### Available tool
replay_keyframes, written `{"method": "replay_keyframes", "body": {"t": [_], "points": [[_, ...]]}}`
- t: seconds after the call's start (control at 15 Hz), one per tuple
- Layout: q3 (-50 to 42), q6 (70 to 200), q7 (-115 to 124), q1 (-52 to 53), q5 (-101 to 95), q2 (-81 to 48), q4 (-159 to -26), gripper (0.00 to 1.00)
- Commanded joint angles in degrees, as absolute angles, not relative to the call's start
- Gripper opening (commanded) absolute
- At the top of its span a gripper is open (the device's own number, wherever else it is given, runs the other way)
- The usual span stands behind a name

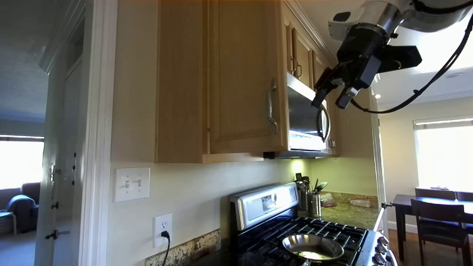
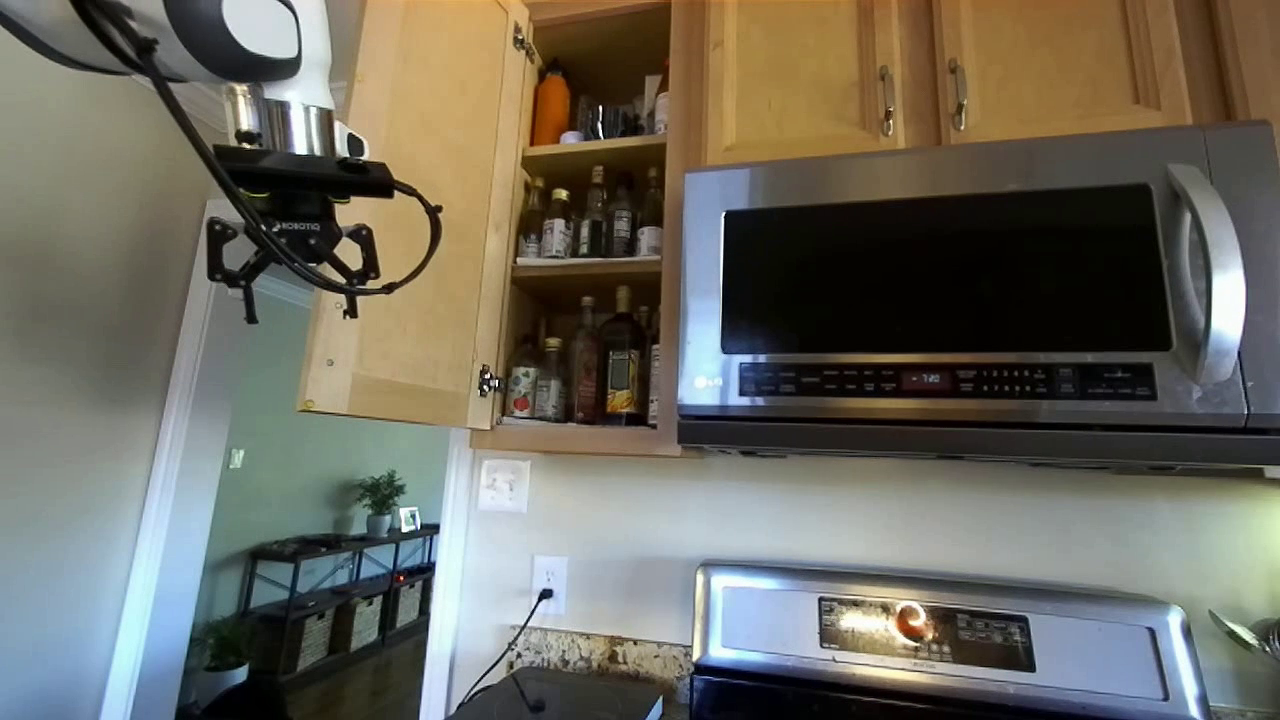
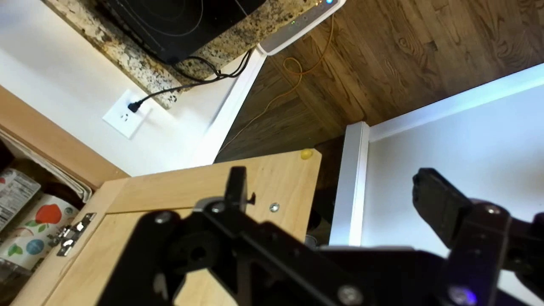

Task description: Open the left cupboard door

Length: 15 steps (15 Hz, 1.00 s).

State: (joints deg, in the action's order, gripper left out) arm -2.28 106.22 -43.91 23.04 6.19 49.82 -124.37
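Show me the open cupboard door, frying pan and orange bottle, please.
Open cupboard door [image 2: 462, 235], in an exterior view: inner face.
Frying pan [image 1: 312, 246], in an exterior view: inside bottom.
Orange bottle [image 2: 551, 110], in an exterior view: its body.

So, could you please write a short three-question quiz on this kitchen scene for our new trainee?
1. True or false: the left cupboard door stands open.
2. Compared with the microwave, the pan on the stove is: A. higher; B. lower; C. level with it.
3. Fill the blank with "open" or "shut": the claw is ____.

Key: 1. True, with bottles showing inside the cupboard; 2. B; 3. open.
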Motion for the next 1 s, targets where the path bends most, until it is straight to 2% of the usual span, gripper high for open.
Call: {"method": "replay_keyframes", "body": {"t": [0.0,0.53,0.93], "points": [[-3.4,105.5,-42.8,19.1,5.9,46.9,-123.9,1.00],[-4.0,108.1,-38.1,11.8,5.9,36.3,-123.3,1.00],[-3.6,107.0,-40.2,12.5,6.1,37.4,-124.0,1.00]]}}
